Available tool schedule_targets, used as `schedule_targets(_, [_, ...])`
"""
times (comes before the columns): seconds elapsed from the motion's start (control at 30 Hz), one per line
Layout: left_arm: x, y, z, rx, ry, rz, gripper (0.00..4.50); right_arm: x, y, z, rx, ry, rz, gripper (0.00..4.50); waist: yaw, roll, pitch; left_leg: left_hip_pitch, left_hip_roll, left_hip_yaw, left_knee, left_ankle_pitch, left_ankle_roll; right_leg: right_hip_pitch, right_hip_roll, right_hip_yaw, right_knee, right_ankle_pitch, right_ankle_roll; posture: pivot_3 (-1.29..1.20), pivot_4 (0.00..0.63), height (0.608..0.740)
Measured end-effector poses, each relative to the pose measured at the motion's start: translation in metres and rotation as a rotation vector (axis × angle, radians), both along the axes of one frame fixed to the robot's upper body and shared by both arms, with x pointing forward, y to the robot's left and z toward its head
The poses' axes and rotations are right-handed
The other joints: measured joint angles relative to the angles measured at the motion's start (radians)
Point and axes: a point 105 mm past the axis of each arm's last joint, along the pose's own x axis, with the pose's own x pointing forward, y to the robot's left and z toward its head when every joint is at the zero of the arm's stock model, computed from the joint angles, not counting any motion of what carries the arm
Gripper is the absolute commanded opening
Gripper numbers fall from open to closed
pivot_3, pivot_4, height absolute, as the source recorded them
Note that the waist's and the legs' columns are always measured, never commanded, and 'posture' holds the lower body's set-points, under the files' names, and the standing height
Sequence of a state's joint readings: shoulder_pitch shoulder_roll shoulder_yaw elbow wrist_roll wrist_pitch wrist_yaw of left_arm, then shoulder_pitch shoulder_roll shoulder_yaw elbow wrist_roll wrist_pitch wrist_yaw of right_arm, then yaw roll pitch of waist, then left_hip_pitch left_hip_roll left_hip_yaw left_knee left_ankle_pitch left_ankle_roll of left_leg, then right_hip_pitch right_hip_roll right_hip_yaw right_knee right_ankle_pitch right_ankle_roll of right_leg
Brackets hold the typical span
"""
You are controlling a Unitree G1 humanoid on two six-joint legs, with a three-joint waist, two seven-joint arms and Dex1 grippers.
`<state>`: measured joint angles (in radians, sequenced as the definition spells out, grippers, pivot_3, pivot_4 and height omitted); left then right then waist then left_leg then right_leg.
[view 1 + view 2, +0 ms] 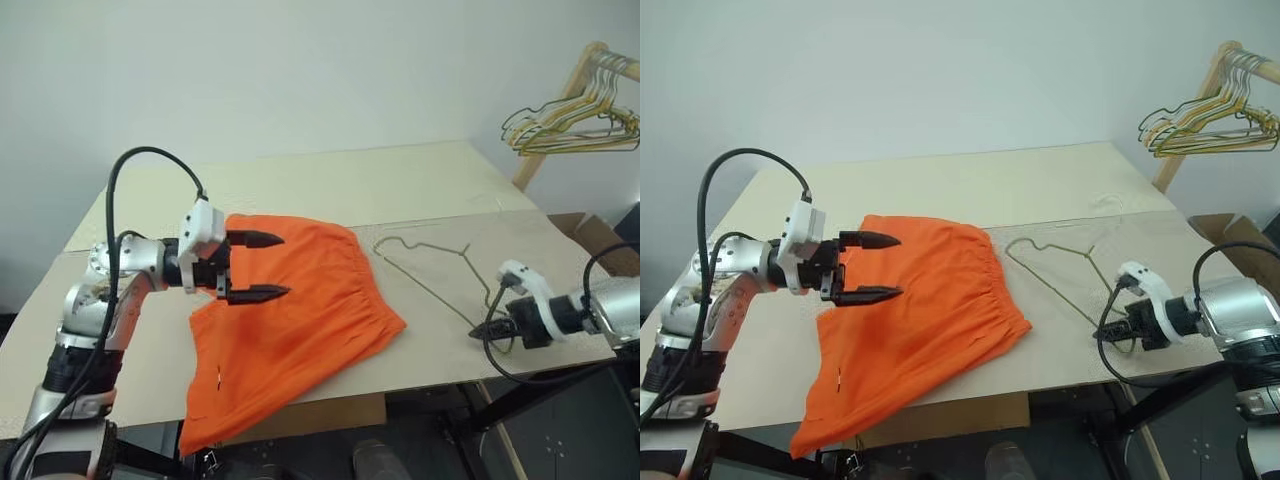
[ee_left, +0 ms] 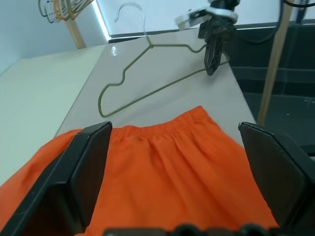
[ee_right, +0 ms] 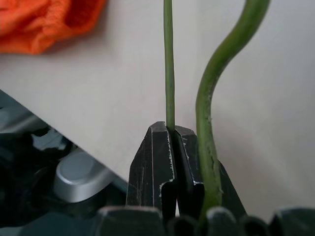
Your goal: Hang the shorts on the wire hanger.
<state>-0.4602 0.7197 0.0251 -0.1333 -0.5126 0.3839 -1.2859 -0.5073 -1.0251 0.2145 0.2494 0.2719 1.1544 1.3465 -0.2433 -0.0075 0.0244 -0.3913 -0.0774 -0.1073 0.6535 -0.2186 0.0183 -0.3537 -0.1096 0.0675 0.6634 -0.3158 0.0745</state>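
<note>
The orange shorts (image 1: 310,300) lie spread on the table (image 1: 350,180), with one leg drooping over the front edge. My left gripper (image 1: 285,265) hovers well above their left part, open and holding nothing; in the left wrist view its fingers (image 2: 91,162) frame the gathered waistband. To the right of the shorts, the thin grey-olive wire hanger (image 1: 430,290) lies flat on the table. My right gripper (image 1: 478,331) is shut on the hanger's wire at its near right corner, close to the table's front edge. The right wrist view shows the wire (image 3: 169,64) pinched between the jaws.
A bunch of yellow, green and tan hangers (image 1: 570,115) hangs from a wooden rack at the back right. A cardboard box (image 1: 590,235) stands beside the table's right end. The table's front edge runs just below my right gripper.
</note>
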Motion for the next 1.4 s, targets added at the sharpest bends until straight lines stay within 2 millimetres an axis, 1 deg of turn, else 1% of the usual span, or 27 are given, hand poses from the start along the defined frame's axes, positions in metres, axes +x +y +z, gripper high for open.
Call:
schedule_targets(0.1, [-0.009,-0.002,-0.001,0.002,0.007,-0.024,4.47,-0.005,0.004,-0.003,0.025,0.066,0.019,0.00,0.010,0.000,0.000,0.000,0.000,0.001,0.000,0.000,0.000,0.000,0.000,0.000,0.000,0.000,0.000,-0.17,0.000,0.740])
schedule_targets(0.27, [-0.017,0.001,-0.005,0.023,0.032,-0.027,4.47,-0.012,0.007,-0.006,0.059,0.136,0.035,0.00,0.030,0.000,0.000,0.000,0.000,0.000,0.001,0.000,0.000,0.000,0.000,0.000,0.000,0.000,0.000,-0.16,0.000,0.740])
schedule_targets(0.4, [-0.019,0.003,-0.006,0.036,0.034,-0.024,4.47,-0.015,0.008,-0.003,0.104,0.158,0.030,0.00,0.042,0.000,0.000,0.000,0.000,0.000,0.001,0.000,0.000,0.000,0.000,0.000,0.000,0.000,0.000,-0.15,0.000,0.740])
schedule_targets(0.53, [-0.021,0.003,-0.004,0.037,0.027,-0.025,4.47,-0.018,-0.007,0.006,0.085,0.158,-0.011,0.00,0.060,0.000,0.000,0.000,0.000,0.001,0.001,0.000,0.000,0.000,0.000,-0.001,0.000,0.000,0.000,-0.15,0.000,0.740])
schedule_targets(0.6, [-0.021,0.004,-0.005,0.034,0.031,-0.027,4.47,-0.016,-0.010,0.007,0.089,0.156,-0.030,0.00,0.064,0.000,0.000,0.000,0.000,0.001,0.001,0.000,0.000,0.000,0.000,-0.001,0.000,0.000,0.000,-0.15,0.000,0.740])
schedule_targets(0.7, [-0.022,0.004,-0.006,0.032,0.035,-0.026,4.47,-0.015,-0.008,0.010,0.106,0.149,-0.024,0.00,0.066,0.000,0.000,0.000,0.000,0.001,0.001,0.000,-0.001,0.000,0.000,-0.001,0.000,0.000,0.000,-0.15,0.000,0.740])
schedule_targets(0.87, [-0.022,0.004,-0.006,0.033,0.034,-0.023,4.47,-0.017,0.003,0.013,0.149,0.157,0.020,0.00,0.072,0.000,0.000,0.000,0.000,0.001,0.001,0.000,-0.001,0.000,0.000,-0.001,0.000,0.000,0.000,-0.14,0.000,0.740])
schedule_targets(1.07, [-0.022,0.005,-0.006,0.040,0.032,-0.021,4.47,-0.033,-0.001,0.014,0.145,0.204,0.047,0.00,0.088,0.000,0.000,0.000,0.000,0.001,0.002,0.000,-0.001,-0.001,0.000,-0.001,0.000,0.000,0.000,-0.13,0.000,0.740])
schedule_targets(1.17, [-0.023,0.005,-0.008,0.042,0.037,-0.019,4.47,-0.039,0.000,0.010,0.135,0.230,0.068,0.00,0.091,0.000,0.000,0.000,0.000,0.001,0.002,-0.001,-0.001,0.000,0.000,-0.001,0.000,0.000,0.000,-0.13,0.000,0.740])
schedule_targets(1.27, [-0.023,0.006,-0.008,0.050,0.032,-0.017,4.47,-0.034,0.011,0.004,0.156,0.235,0.088,0.00,0.090,0.000,0.000,0.000,0.001,0.002,0.002,-0.001,-0.001,0.000,0.001,-0.001,0.000,0.000,0.000,-0.13,0.000,0.740])
schedule_targets(1.3, [-0.023,0.006,-0.008,0.057,0.028,-0.014,4.47,-0.027,0.017,0.000,0.166,0.230,0.091,0.00,0.088,0.000,0.000,0.001,0.001,0.002,0.002,-0.001,-0.001,0.000,0.001,-0.001,0.000,0.000,0.000,-0.13,0.000,0.740])
schedule_targets(1.4, [-0.022,0.005,-0.008,0.061,0.012,-0.016,4.47,-0.017,0.025,-0.007,0.176,0.233,0.078,0.00,0.094,0.000,0.001,0.000,0.001,0.002,0.002,-0.001,-0.001,-0.001,0.001,-0.001,0.000,0.000,0.000,-0.12,0.000,0.740])
